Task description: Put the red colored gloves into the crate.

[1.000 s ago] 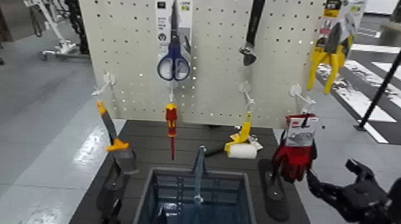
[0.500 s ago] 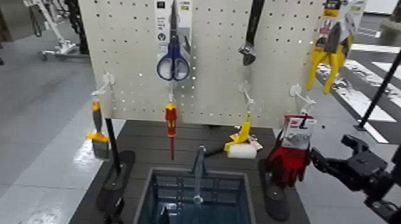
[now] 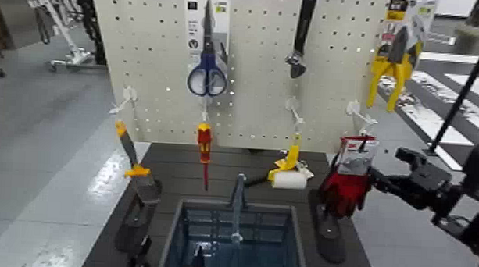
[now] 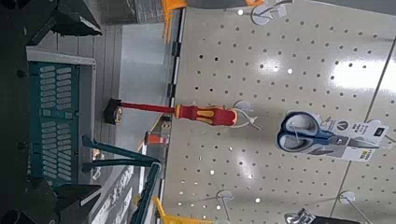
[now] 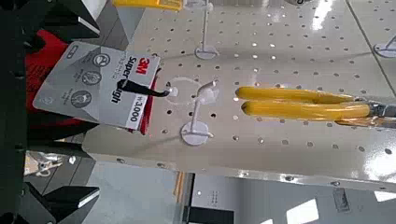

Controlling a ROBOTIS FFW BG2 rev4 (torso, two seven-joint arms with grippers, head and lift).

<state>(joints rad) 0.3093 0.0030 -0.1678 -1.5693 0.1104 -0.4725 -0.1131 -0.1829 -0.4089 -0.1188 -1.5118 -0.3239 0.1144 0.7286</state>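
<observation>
The red colored gloves (image 3: 348, 182), one carded pair, hang from a white hook at the lower right of the pegboard (image 3: 254, 65), at roughly 2 o'clock from the crate (image 3: 235, 240). The right gripper (image 3: 381, 181) sits just beside the pair at its 3 o'clock; contact cannot be confirmed. The right arm reaches in from the right edge, extended roughly level toward the board. Its fingers are spread. In the right wrist view the glove card (image 5: 98, 84) lies close ahead, with the red fabric behind it. One crate stands on the dark bench (image 3: 170, 167), its single upright handle central. The board also carries one pair of scissors (image 3: 207, 59), one wrench (image 3: 301, 33), one yellow pliers (image 3: 393, 61) and one red-and-yellow screwdriver (image 3: 204, 150). The left gripper is partly visible.
</observation>
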